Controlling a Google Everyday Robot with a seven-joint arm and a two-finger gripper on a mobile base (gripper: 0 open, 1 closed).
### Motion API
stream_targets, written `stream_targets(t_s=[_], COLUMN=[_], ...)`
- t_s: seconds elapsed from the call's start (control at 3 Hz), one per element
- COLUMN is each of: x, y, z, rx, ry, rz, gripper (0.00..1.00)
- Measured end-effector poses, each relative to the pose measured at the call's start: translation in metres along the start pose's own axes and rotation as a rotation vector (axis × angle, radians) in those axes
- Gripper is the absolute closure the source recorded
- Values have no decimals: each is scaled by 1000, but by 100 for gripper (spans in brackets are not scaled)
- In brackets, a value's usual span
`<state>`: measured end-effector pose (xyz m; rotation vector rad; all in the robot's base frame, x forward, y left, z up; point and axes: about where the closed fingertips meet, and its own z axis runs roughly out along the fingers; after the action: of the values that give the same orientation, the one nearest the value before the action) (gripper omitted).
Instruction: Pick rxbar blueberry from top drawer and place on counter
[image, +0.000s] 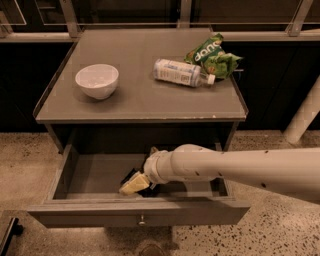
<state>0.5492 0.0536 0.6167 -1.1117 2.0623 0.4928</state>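
The top drawer (140, 214) is pulled open under the counter (140, 95). The rxbar blueberry (128, 177), a small dark wrapper, lies on the drawer floor near the front middle and is mostly hidden by my gripper. My gripper (134, 184) reaches into the drawer from the right on the pale arm (235, 167). Its yellowish tip sits right on top of the bar, close to the drawer's front panel. The round knob (142, 219) is in the middle of the front panel.
On the counter stand a white bowl (97, 80) at the left, a white plastic bottle (181, 72) lying on its side, and a green chip bag (214, 56) at the back right. A pale post (305, 115) stands at the right.
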Motion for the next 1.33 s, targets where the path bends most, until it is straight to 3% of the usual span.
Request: stream_targets(t_s=[0.33, 1.0, 1.33], x=[-1, 14, 24], y=[22, 26, 19], z=[14, 21, 20], rx=[-45, 30, 71], ry=[11, 34, 47], rz=[-11, -3, 3], gripper=[0, 0, 14])
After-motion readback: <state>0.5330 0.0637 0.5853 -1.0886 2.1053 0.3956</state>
